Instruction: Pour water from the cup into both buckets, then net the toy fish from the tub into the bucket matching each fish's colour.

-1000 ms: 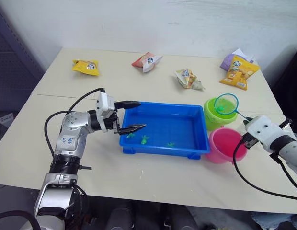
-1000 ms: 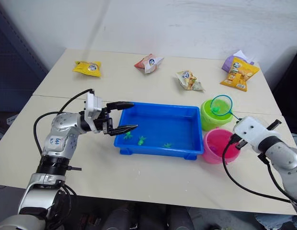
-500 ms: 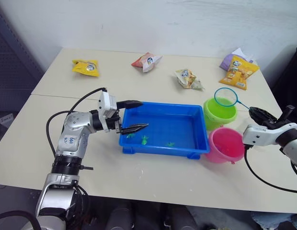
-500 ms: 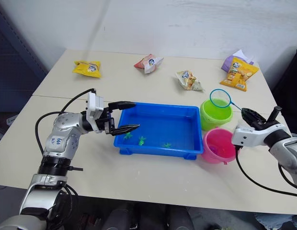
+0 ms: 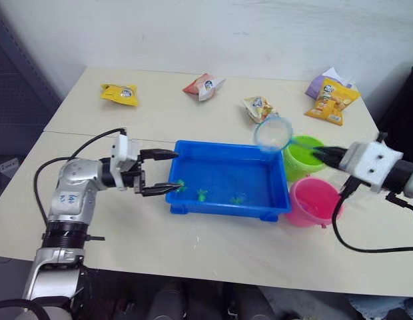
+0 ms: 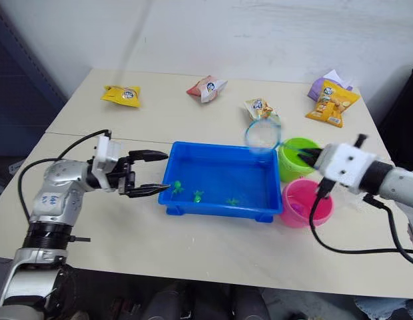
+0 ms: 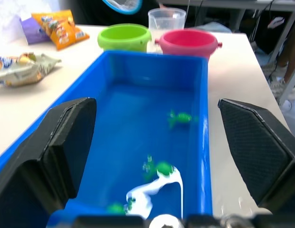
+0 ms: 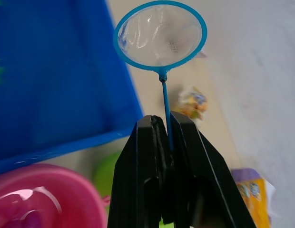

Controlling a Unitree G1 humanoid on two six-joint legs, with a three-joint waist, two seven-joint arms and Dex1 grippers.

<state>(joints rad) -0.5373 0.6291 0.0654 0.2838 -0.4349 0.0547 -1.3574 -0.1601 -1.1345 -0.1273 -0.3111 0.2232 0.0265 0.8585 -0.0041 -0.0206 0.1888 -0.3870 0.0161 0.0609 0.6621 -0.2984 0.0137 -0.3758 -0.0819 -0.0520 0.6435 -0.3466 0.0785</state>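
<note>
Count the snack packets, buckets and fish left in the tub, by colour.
Snack packets: 5 (yellow, red-white, pale, orange, purple)
Buckets: 2 (green bucket, pink bucket)
Green fish in tub: 3 ()
Total: 10

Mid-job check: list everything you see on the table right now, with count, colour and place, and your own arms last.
tub: one, bright blue, table centre.
toy fish: three visible, green, in the tub along its near side.
green bucket: one, lime green, right of the tub.
pink bucket: one, pink, in front of the green bucket.
cup: one, clear, beyond the buckets in the left wrist view.
net: one, blue rim, held above the tub's far right corner.
snack bags: five; yellow, red-white, pale, orange and purple, across the table's far side.
left pincer: open, at the tub's left end.
right pincer: shut on the net's handle, over the green bucket.
</note>
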